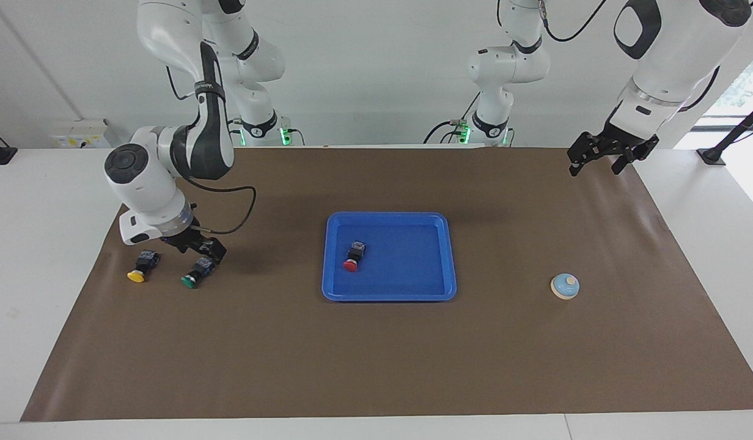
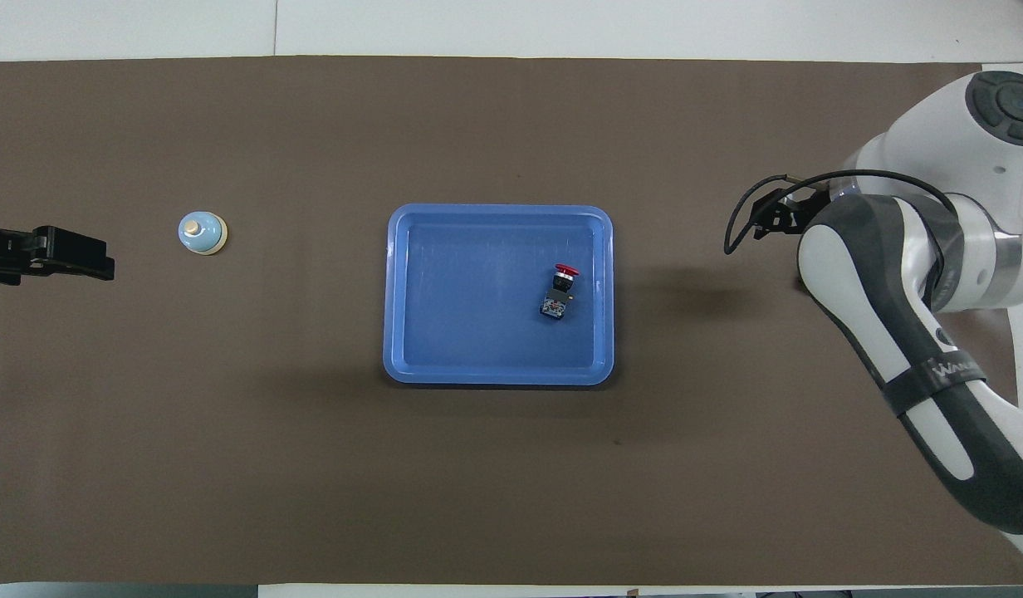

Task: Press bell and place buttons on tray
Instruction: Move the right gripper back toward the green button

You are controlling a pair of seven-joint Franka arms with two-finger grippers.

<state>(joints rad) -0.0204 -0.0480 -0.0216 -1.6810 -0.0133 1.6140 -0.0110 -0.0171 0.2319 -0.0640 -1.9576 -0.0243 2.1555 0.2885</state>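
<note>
Counting three buttons (image 1: 196, 273), one tray (image 1: 448, 256)

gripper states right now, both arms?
Left gripper: open, empty, waiting over the mat.
Right gripper: open, empty, over the green button.

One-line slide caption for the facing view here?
Right gripper open just above the green button beside the yellow button; red button lies in the blue tray; left gripper waits; bell untouched.

Tray (image 1: 450, 256): smooth blue plastic with a slight sheen. Brown matt sheet (image 1: 376, 360) over the white tabletop (image 1: 46, 244) looks like paper, with faint creases toward the left arm's end. Arm shells (image 1: 138, 177): glossy white plastic with matt dark-grey joint covers.
</note>
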